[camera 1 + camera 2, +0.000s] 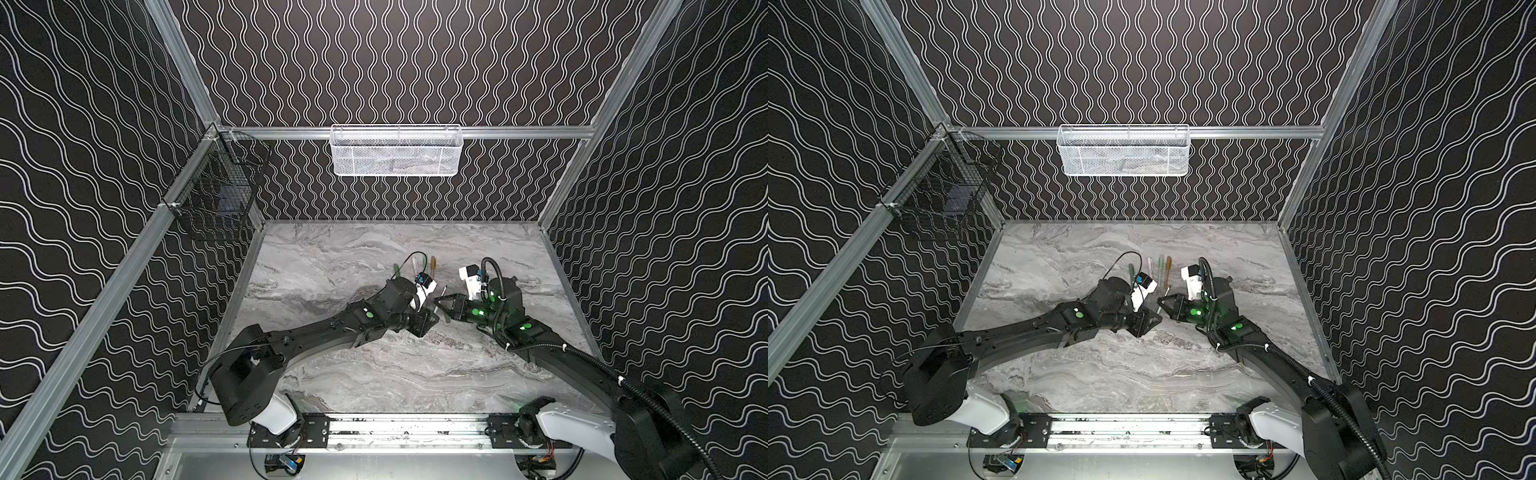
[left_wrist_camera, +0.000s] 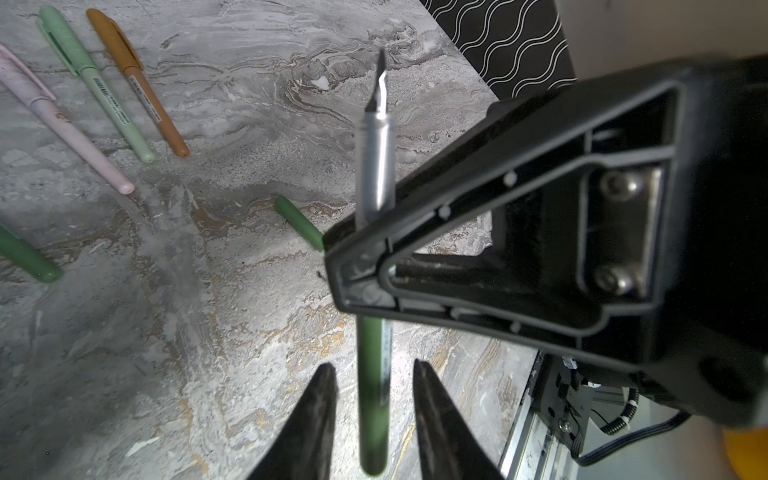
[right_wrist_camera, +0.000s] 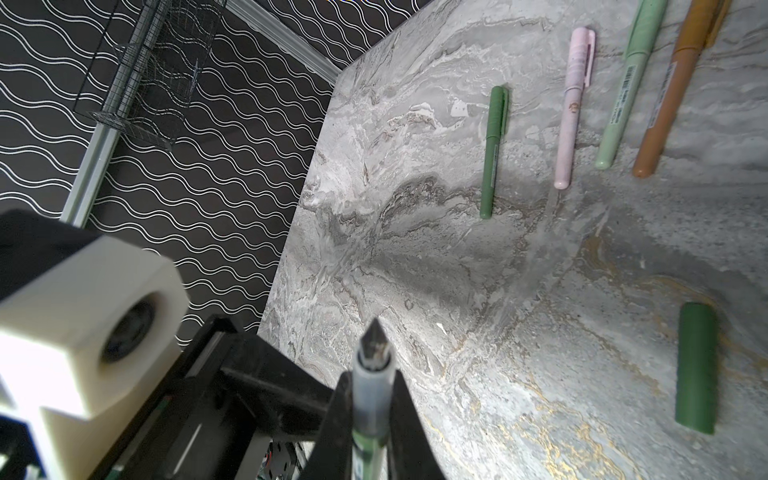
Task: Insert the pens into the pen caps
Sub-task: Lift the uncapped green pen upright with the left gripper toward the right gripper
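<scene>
While the right end effector [image 3: 371,379] was clamped on the uncapped dark green pen [image 2: 373,415] just behind its grey nib section, the left end effector [image 2: 372,368] stood with its fingers apart on either side of the same barrel, a gap showing on each side. That pen was held up off the bench [image 3: 457,270]. A loose dark green cap [image 3: 696,368] lay flat on the bench nearby. Farther off, four lay side by side in a row: the capped dark green pen [image 3: 492,151], the pink pen [image 3: 571,112], the pale green pen [image 3: 625,91] and the orange-brown pen [image 3: 665,99].
</scene>
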Motion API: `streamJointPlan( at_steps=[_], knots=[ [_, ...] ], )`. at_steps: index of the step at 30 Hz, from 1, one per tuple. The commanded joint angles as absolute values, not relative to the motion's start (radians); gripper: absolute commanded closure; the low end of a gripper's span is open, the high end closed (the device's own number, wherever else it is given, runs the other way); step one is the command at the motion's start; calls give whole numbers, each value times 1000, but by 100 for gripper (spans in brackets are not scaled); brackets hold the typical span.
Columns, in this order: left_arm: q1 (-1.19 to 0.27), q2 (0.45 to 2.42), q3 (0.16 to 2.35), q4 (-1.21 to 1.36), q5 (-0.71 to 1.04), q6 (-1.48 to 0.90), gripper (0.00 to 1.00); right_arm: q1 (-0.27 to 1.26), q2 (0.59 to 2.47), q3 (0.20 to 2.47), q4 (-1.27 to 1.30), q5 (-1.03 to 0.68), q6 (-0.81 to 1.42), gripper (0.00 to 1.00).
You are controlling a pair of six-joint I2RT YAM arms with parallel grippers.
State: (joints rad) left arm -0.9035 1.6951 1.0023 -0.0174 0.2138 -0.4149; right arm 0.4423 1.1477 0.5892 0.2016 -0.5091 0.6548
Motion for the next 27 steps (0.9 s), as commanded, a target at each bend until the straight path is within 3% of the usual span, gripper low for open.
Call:
streamJointPlan(
  at_steps=[1, 13, 25, 27],
  knots=[
    [-901, 1706, 1017, 11, 245, -402, 71, 442, 1138, 586, 226, -512, 666, 93],
    [-901, 1733, 1052, -14, 282, -383, 90, 443, 1131, 577, 244, -541, 673, 93],
    [-901, 1755, 1076, -33, 299, -376, 87, 454, 1117, 581, 233, -551, 663, 93],
    [-901, 1753, 1075, -28, 296, -378, 91, 453, 1118, 578, 237, -549, 668, 93]
  ],
)
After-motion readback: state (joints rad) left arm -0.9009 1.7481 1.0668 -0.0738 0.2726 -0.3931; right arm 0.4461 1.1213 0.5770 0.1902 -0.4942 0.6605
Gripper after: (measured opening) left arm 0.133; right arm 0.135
